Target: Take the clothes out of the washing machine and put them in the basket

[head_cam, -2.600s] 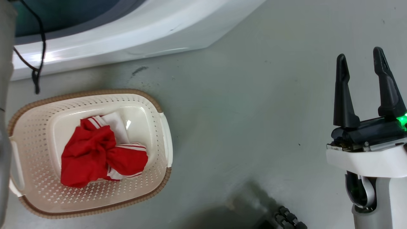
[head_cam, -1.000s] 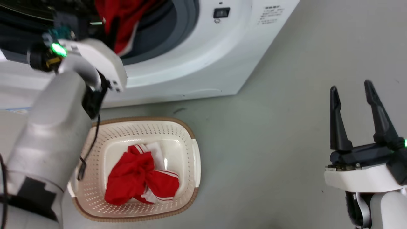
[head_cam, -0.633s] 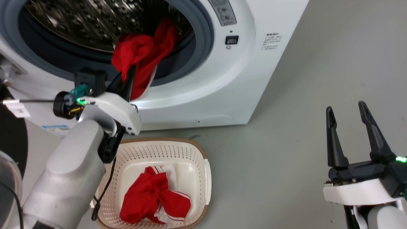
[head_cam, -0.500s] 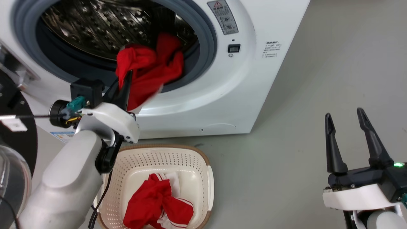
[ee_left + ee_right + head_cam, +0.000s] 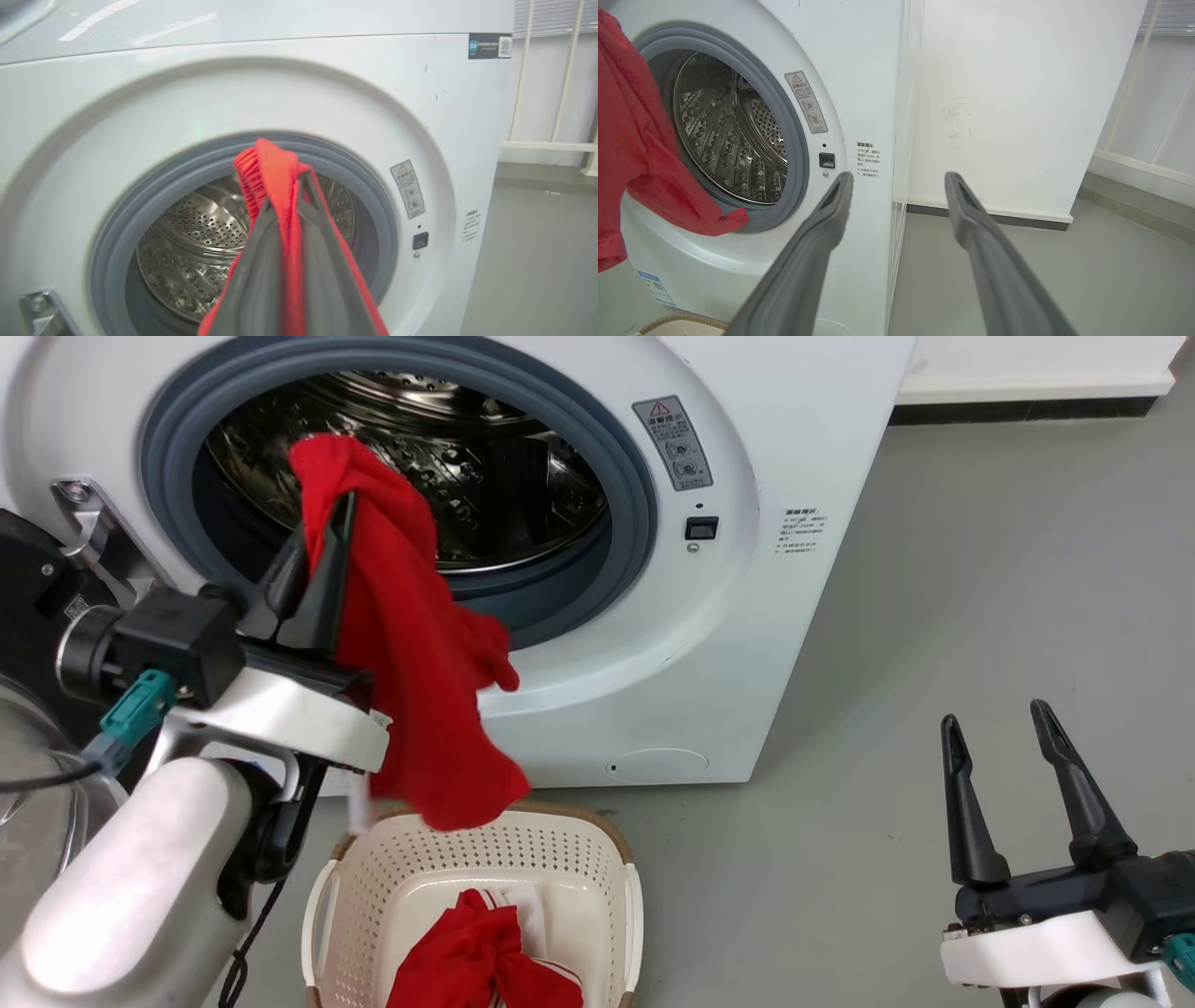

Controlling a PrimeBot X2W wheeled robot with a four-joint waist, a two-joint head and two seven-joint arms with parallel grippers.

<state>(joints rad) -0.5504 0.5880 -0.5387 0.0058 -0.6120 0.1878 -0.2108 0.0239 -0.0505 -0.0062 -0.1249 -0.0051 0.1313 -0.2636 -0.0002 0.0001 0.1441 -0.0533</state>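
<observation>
left gripper (image 5: 338, 513), clamped on the red garment (image 5: 411, 644) at its top fold, holds it high outside the washing machine (image 5: 747, 616), so the tail hangs by the far rim of the basket (image 5: 485, 845). right gripper (image 5: 994, 712) gapes wide, empty.

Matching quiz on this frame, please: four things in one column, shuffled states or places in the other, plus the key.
1. red garment
2. striped garment
3. right gripper
4. drum

A. open, holding nothing
B. lying in the basket
C. shiny perforated steel behind the grey porthole rim
D. pinched by the left gripper, hanging before the washing machine

Pairs: 1-D, 2-B, 3-A, 4-C
</observation>
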